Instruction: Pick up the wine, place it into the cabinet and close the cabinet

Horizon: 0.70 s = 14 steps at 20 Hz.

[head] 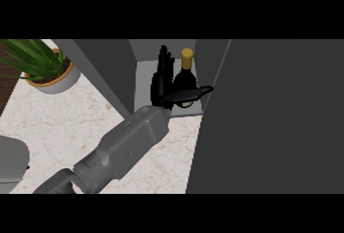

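The wine bottle (186, 75), dark with a gold cap, stands upright inside the open cabinet (144, 82). My left hand (161, 86) is in the opening just left of the bottle. Its fingers point straight up alongside the bottle, and its thumb reaches to the right across the bottle's lower body. The bottle's base shows below the thumb. The cabinet's door (269, 113) stands open as a large dark grey panel filling the right side of the view. My right hand does not show.
A potted green plant (42, 66) sits at the back left on the pale marble counter (60, 123). A light grey rounded object (10, 159) shows at the left edge. The cabinet's left side wall (101, 68) borders the opening.
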### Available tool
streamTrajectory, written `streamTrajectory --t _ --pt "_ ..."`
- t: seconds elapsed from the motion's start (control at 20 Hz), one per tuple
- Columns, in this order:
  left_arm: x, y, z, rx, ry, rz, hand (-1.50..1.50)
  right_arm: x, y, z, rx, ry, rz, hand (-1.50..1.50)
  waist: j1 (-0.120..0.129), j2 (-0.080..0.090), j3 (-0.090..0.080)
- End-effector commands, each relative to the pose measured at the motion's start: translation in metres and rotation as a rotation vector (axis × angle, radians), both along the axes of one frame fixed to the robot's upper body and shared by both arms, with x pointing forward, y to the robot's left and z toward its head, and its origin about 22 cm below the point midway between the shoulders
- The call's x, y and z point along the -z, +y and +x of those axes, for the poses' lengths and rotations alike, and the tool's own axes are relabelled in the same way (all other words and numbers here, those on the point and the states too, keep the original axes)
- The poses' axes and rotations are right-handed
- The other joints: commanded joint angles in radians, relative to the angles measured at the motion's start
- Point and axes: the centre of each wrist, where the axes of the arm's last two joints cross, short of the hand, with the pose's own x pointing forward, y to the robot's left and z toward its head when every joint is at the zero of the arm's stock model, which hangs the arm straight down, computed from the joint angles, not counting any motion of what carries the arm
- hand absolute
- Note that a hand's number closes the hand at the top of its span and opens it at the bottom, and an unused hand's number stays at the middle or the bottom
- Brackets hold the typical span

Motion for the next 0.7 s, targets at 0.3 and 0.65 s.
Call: streamTrajectory --t 0.3,0.65 --pt "0.020 -0.006 -0.023 0.096 -0.035 0.006 -1.50 -0.001 0.005 -0.015 0.026 0.016 0.022 -1.50 0.048 -0.013 0.000" --pt "0.028 -0.003 -0.030 0.114 -0.056 -0.008 -1.50 0.003 0.006 -0.013 0.055 0.025 0.000 -1.50 0.067 -0.017 0.000"
